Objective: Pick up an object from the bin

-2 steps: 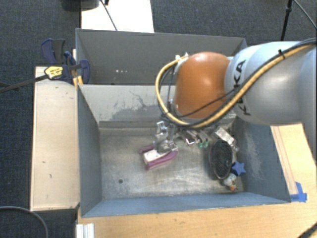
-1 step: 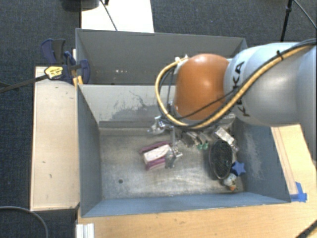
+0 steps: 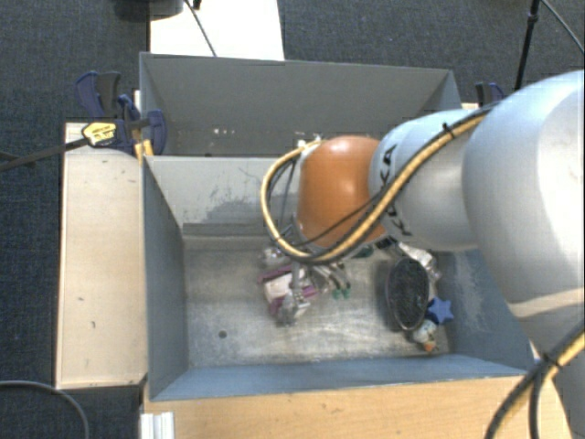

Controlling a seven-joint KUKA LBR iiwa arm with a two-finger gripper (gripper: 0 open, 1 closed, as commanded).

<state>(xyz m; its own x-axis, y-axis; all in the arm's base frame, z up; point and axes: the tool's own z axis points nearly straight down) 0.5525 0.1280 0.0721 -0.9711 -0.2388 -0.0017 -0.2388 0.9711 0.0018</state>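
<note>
Dark grey carpet [image 3: 55, 26] lies all round a grey metal bin [image 3: 164, 273], whose sloping walls run down to a flat, scuffed floor.

From the camera view, the silver-grey arm [image 3: 512, 181] comes in from the right and covers much of the bin's right half. At its wrist sits a rounded orange cover [image 3: 338, 190], with black and yellow cables [image 3: 274, 218] looped round its left side and under it. Below the cover the gripper [image 3: 291, 302] reaches down to the bin floor near the middle. Its metal tip is low among small loose pieces, and the cover and cables hide much of it. I cannot tell whether the gripper is open or closed, or whether anything is clamped in it.

Right at the gripper's tip, on its left side, lies a small magenta-and-white thing [image 3: 276, 286], close against the metal. Whether the two touch cannot be made out. Just to the right of the gripper, a small green bit [image 3: 341, 288] pokes out under the cables.

Well apart from these, by the right wall, lies a black oval thing [image 3: 407, 293] with a pale rim, partly under the arm. A blue star-shaped piece [image 3: 442, 311] sits just beside its lower right edge. A small pale thing [image 3: 425, 339] with a touch of orange lies just in front of it, near the front wall. The left part of the bin floor is bare metal.
</note>
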